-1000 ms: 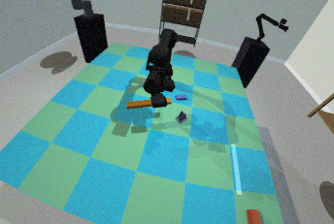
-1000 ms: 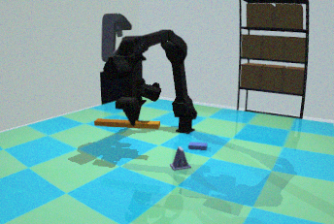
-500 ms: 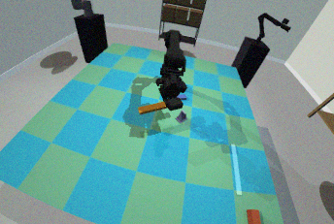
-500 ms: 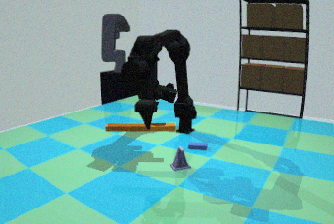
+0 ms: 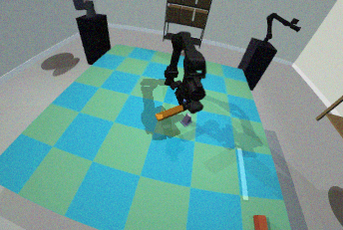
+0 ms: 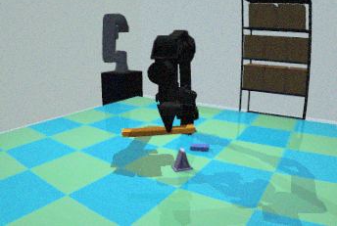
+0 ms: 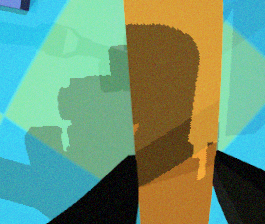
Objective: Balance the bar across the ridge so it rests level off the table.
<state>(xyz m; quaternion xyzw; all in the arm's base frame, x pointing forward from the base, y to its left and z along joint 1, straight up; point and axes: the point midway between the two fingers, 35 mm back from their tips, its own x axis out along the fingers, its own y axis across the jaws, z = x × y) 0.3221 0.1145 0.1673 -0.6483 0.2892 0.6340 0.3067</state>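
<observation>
Bar point(image 6: 158, 130) — between fingers point(image 6: 168, 122), aloft

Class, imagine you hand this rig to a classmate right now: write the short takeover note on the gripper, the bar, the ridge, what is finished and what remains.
Gripper: shut on the orange bar, gripping it near its middle, held roughly level above the table.
Ridge: small purple wedge standing on the checkered table, nearer the exterior camera than the bar; nothing rests on it yet.
A small blue block lies beside the ridge, untouched.
Done: bar picked up and lifted.
Left: centre the bar over the ridge, lower it until it rests level with both ends off the table, then open.
</observation>
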